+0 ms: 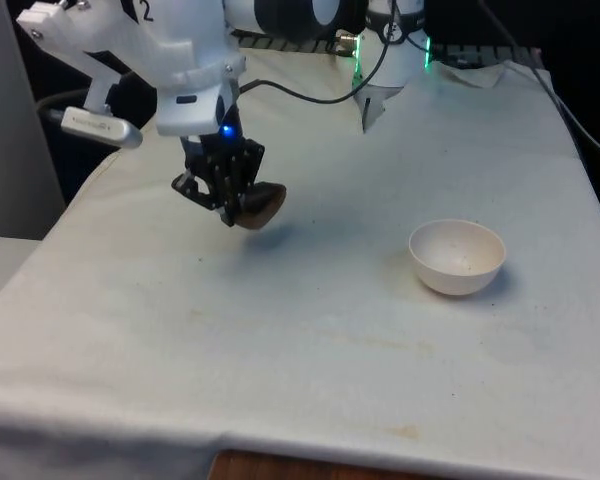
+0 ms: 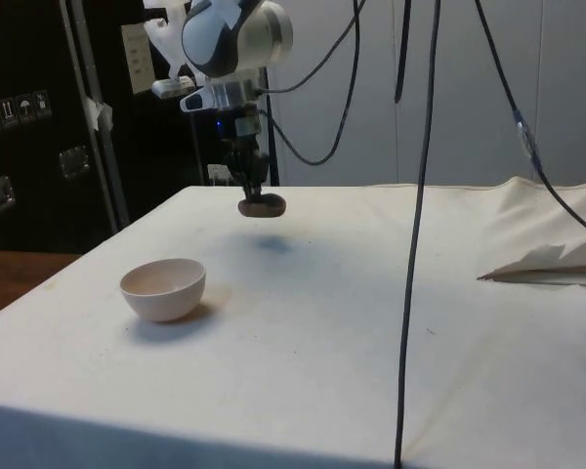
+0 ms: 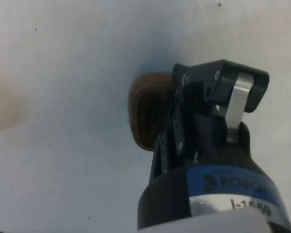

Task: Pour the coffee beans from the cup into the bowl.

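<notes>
Now the black gripper (image 1: 236, 205) holds a small brown cup (image 1: 260, 205) in the air above the white cloth (image 1: 310, 340) of the table. Its fingers are closed narrow on the rim of the cup, and the cup does not touch the cloth: a dark shadow lies on the cloth under it. In the side view the gripper (image 2: 252, 193) points down from the white arm (image 2: 230, 39), and the cup (image 2: 263, 206) hangs at its tip, a little tilted. In the wrist view the cup (image 3: 145, 111) is seen from above beside the fingers (image 3: 177, 121), and its inside looks dark brown; I cannot tell single beans in it. A white bowl (image 1: 457, 256) stands upright on the cloth, well apart from the cup, toward the front view's right. In the side view the bowl (image 2: 163, 288) stands nearer to the camera than the gripper. Its inside looks pale. Black cables (image 2: 415, 244) hang down in the side view.
</notes>
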Motion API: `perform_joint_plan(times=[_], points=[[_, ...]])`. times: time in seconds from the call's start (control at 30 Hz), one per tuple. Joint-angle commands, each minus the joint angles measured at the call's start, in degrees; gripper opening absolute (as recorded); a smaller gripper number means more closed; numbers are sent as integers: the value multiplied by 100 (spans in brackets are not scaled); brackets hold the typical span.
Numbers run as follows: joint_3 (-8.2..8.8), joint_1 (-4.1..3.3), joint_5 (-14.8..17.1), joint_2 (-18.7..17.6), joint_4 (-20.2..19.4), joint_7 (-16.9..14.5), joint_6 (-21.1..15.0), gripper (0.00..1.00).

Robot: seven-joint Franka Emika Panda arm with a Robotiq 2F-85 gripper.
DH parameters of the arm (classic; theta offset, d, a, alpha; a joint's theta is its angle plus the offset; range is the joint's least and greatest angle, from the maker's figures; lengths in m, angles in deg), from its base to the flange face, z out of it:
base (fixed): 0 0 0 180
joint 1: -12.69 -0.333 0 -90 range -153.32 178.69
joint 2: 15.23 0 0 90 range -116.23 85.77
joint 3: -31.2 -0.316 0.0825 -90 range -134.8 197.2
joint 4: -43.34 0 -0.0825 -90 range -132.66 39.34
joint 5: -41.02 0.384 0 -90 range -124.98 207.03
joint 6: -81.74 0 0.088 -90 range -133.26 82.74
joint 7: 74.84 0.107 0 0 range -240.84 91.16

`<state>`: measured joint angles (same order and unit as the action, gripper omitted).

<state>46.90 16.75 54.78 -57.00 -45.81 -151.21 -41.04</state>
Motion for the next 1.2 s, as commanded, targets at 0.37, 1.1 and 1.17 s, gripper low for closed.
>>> perform_joint_plan(times=[0.37,1.1,1.17], points=[[23,-103,-17,561,-739,52,-138,0],[46,-126,34,1140,-1438,430,-63,0],[52,-126,40,1146,-1438,453,-57,0]])
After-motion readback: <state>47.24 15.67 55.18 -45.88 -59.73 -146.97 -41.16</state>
